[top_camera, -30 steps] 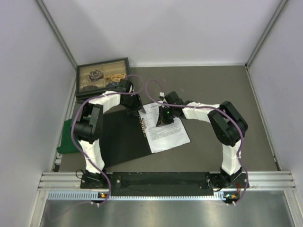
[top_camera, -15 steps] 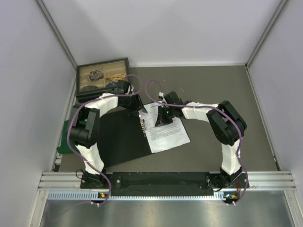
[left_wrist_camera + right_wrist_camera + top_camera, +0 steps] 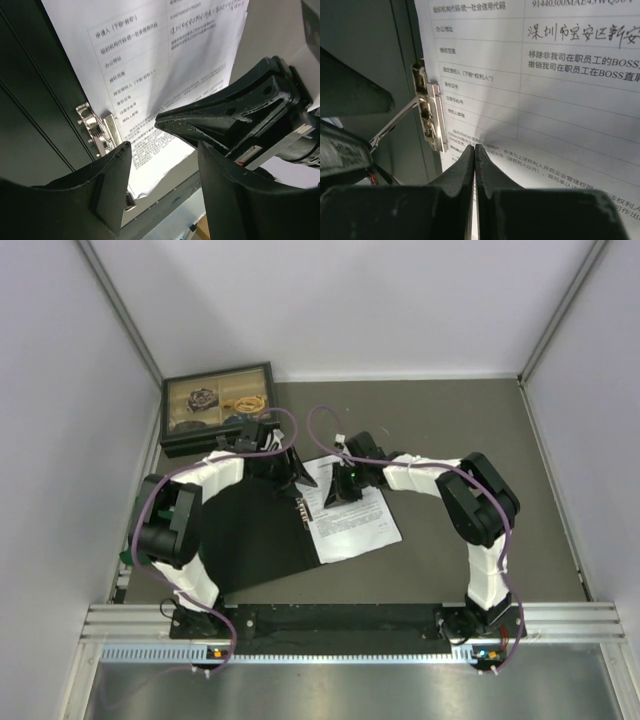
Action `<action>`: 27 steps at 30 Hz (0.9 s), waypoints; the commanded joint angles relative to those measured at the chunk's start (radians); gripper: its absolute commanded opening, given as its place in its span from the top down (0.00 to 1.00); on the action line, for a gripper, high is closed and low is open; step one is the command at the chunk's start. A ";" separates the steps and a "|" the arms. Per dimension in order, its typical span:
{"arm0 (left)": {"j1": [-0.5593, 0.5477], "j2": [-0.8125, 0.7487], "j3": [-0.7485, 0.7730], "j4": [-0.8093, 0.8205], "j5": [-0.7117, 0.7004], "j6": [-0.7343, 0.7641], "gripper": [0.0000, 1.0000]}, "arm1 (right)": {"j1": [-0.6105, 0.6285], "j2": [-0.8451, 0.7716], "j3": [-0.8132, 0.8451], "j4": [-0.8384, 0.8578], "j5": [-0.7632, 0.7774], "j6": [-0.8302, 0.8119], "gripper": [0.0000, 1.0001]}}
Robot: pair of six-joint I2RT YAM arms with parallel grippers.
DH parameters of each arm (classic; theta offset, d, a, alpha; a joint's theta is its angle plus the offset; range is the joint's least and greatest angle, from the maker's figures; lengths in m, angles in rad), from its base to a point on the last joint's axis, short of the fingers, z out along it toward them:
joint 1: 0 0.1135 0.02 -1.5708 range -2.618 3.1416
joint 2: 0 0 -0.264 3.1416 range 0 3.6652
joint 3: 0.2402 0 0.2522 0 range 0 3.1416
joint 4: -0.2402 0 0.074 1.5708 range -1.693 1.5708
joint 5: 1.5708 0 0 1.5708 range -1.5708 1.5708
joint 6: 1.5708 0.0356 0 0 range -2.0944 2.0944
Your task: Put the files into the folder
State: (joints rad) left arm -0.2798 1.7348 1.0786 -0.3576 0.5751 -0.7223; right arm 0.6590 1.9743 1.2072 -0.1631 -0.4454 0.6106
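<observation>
Left gripper (image 3: 162, 147): jaws stand wide apart with nothing between them, poised over the metal clip (image 3: 97, 125), with one finger on the clip's side and the other over the printed page

Right gripper (image 3: 474, 148): fingers pressed flat together, tips just right of the clip, at the inner margin of the files (image 3: 560, 100). Whether a sheet edge is nipped between them cannot be told

Folder (image 3: 250, 535): lies open and flat on the table (image 3: 450, 420), black inside face up, with the clip on the line between its two halves. A thin metal arm stands out from the clip's base on the left side

Contents of the folder: the files, white sheets carrying a ruled form and rows of small black text, lie on the half right of the clip, slightly skewed. Their left edge runs right alongside the clip; whether it is caught under the clip cannot be told. The half left of the clip shows bare black

Black box (image 3: 218, 405): sits beyond the clip and to its left, close to the folder. Through the glass lid its compartments show a dark item and some yellowish loops, too small to identify
</observation>
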 commanded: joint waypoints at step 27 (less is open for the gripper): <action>0.065 -0.033 0.156 -0.218 -0.290 0.115 0.53 | 0.120 -0.177 0.031 0.007 0.071 0.753 0.67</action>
State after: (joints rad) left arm -0.2138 1.7798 1.2789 -0.5514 0.3691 -0.6357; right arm 0.7658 1.7649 1.2068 -0.1532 -0.3977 1.2762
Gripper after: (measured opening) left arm 0.480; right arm 0.372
